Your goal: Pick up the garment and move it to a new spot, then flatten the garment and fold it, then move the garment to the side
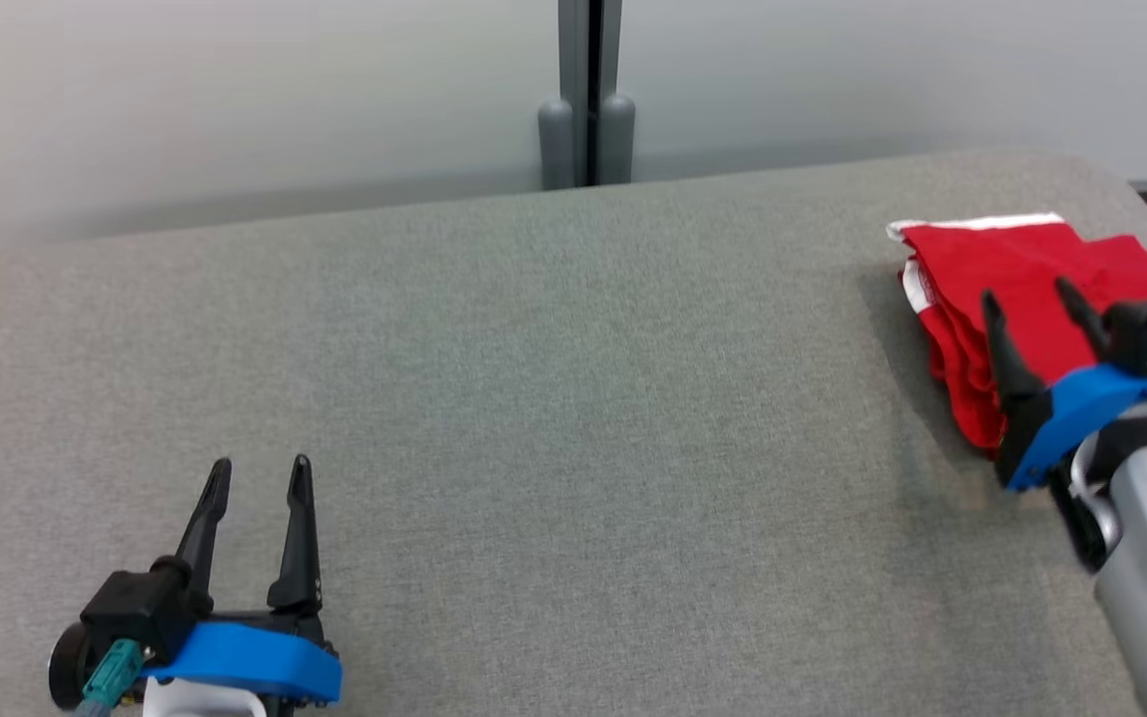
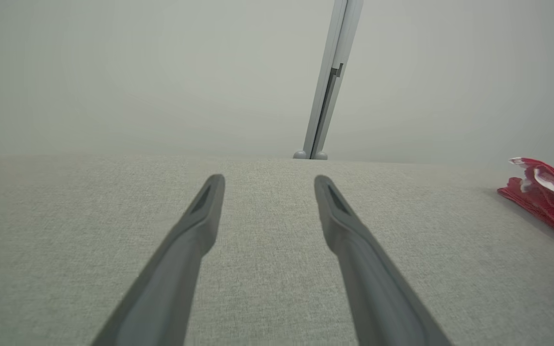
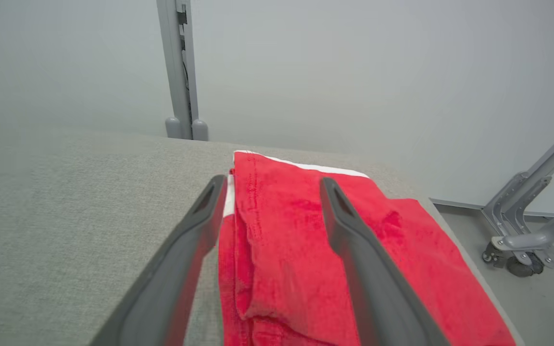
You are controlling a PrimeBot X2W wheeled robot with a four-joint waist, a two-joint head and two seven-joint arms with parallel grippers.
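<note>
Nearest, at the robot's left, the left jaws hover over the grey fabric-covered bench (image 1: 573, 398), their two dark fingers (image 1: 299, 538) spread wide with nothing between them. Further along on the right side, the right jaws also stand spread and empty, poised over the folded red terry-cloth garment with white trim (image 1: 982, 259). Their tips do not touch the cloth. The garment lies in a layered stack near the bench's far right corner, close to the right edge and well apart from the left jaws. Behind the bench a grey metal post (image 1: 588, 90) rises against the pale wall (image 1: 235, 100).
</note>
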